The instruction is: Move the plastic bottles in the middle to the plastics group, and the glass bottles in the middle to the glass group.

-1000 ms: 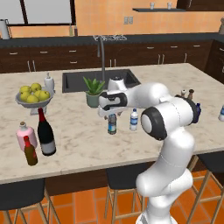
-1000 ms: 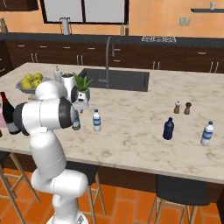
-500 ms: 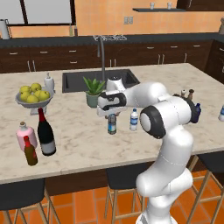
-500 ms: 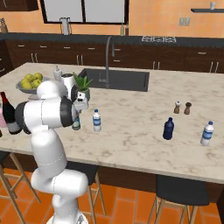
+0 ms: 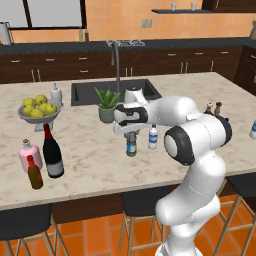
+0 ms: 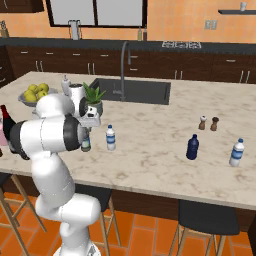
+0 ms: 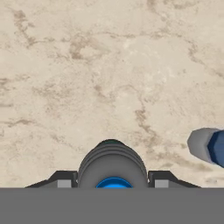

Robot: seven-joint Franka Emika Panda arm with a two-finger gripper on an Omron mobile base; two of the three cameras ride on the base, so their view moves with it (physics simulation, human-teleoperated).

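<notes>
Your gripper (image 5: 131,135) sits at the centre of the left base view, straight above a small clear water bottle (image 5: 131,146) with a blue label. In the hand view the two finger tips (image 7: 64,180) stand on either side of that bottle's cap, seen end-on at the bottom centre of the frame. The jaws are partly open and bracket the bottle closely, but you cannot tell from these frames whether the pads actually press on it.

No writing on any label can be read.

A second clear water bottle (image 5: 153,137) stands upright just to the right of the first, and shows at the right edge of the hand view. The tall wine bottle (image 5: 51,153), with red foil neck and pale label, is at the left of the left base view, just beside the pink bottle (image 5: 29,155) and the small brown red-capped bottle (image 5: 34,172).

In the right base view, the dark blue bottle (image 6: 192,147) and another clear blue-labelled bottle (image 6: 236,153) stand at the right of the marble counter (image 6: 150,150), near the salt and pepper shakers (image 6: 208,122).
</notes>
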